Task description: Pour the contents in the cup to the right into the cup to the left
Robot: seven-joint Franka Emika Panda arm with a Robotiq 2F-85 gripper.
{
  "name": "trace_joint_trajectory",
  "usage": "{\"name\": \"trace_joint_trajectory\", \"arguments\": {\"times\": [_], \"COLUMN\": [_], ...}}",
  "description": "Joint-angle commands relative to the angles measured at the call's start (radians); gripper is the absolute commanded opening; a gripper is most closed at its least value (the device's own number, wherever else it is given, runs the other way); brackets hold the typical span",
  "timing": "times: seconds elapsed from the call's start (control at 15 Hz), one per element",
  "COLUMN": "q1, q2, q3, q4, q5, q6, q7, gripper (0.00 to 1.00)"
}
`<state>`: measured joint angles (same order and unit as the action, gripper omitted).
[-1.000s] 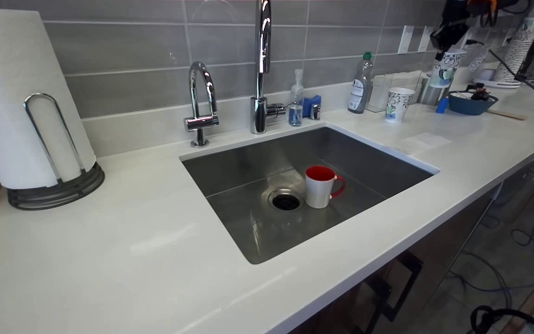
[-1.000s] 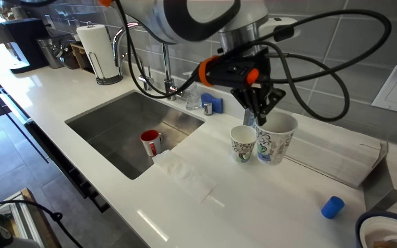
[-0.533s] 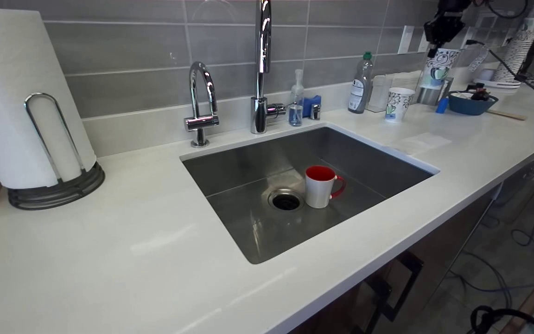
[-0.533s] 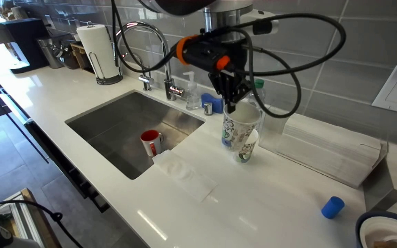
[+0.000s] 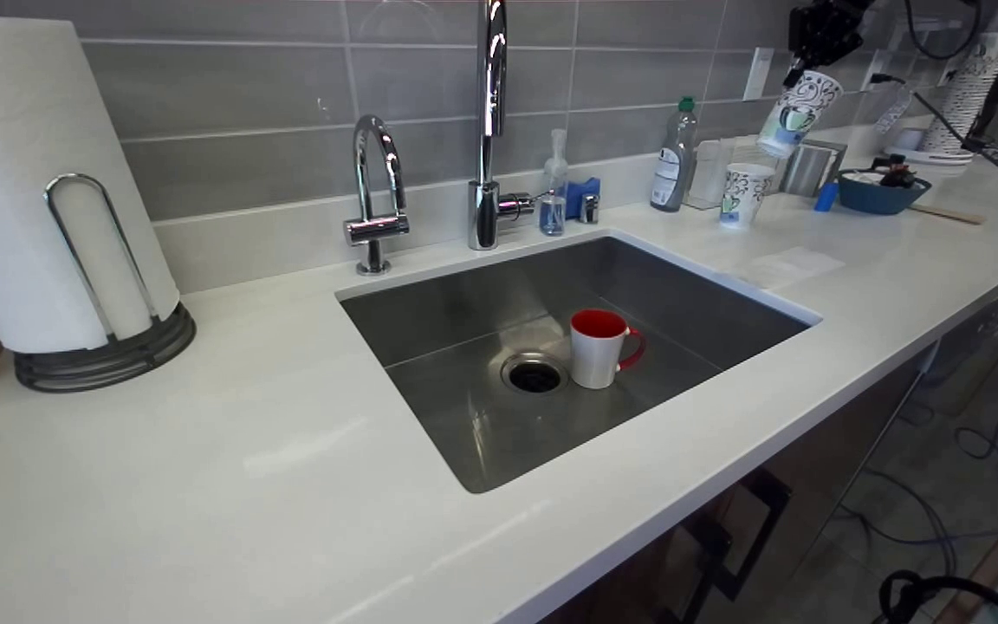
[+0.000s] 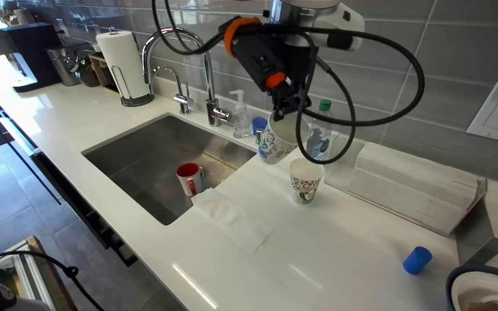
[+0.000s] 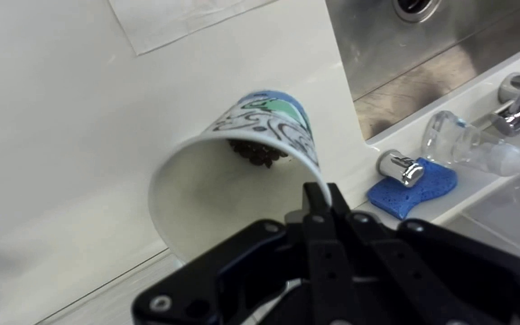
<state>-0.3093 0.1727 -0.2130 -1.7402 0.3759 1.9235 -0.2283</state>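
Note:
Two patterned paper cups show; neither is plain white. My gripper is shut on the rim of the larger cup. Dark reddish-brown pieces lie at the bottom inside it. This held cup is off the counter and tilted, its mouth leaning right in both exterior views. The standing cup is smaller, with dark swirls and green-blue marks, upright on the counter. The held cup is above it and offset, not touching as far as I can tell. The standing cup does not show in the wrist view.
A red-lined mug stands in the sink. A green-capped bottle, soap pump and blue sponge stand along the wall. A flat napkin, napkin holder, blue cylinder and bowl are on the counter.
My gripper has carried the held cup leftward past the standing cup in an exterior view. The held cup went from upright to tilted, its bottom swung left. The standing cup has not moved.

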Motion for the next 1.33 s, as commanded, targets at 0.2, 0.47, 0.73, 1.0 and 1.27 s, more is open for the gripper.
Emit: {"name": "trace_joint_trajectory", "arguments": {"times": [0.2, 0.47, 0.73, 1.0, 1.27], "q1": [-0.104, -0.168, -0.215, -0.246, -0.274], "q2": [0.166, 0.259, 0.345, 0.415, 0.472], "q3": [-0.001, 0.012, 0.024, 0.04, 0.058], "q4": [0.201, 0.291, 0.373, 0.432, 0.474], "q5": [0.218, 0.332, 0.427, 0.496, 0.58], "q6": [-0.17, -0.264, -0.327, -0.392, -0.444], "q7": [-0.052, -0.065, -0.074, -0.068, -0.056], "gripper": [0.01, 0.01, 0.01, 0.01, 0.01]}}
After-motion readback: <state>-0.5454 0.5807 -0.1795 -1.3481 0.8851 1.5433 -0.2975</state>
